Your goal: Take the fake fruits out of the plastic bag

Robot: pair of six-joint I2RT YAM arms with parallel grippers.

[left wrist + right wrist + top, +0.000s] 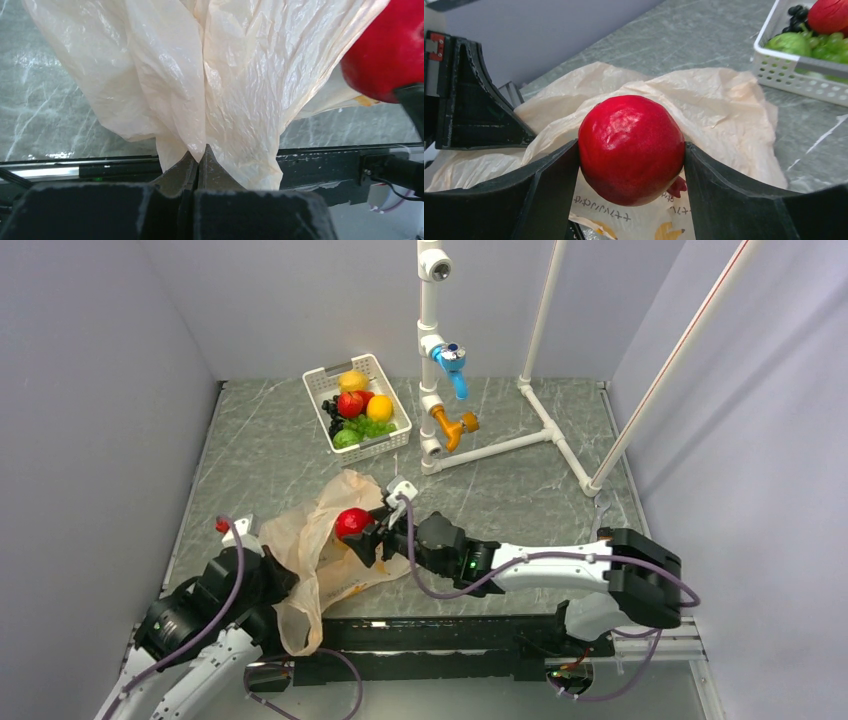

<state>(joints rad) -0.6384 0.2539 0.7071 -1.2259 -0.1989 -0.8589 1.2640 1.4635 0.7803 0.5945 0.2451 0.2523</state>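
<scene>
Peach-orange, thin, crinkly translucent plastic bag (303,530) lies slumped on the grey marbled tabletop (500,490) at the near left. At its left side the left gripper (200,151) has its jaws fully closed on a gathered fold of the film, pinning it.

Just right of that, a glossy round red plastic fruit (631,147) sits between the fingers of the right gripper (368,538), clamped on both sides and held above the bag, seemingly clear of its opening.

Farther back stands a white slotted plastic basket (376,447) holding several fruits.

By my reading, this fruit is out and only needs setting down. The bag looks slack and fairly flat, but whether anything remains inside cannot be told.
</scene>
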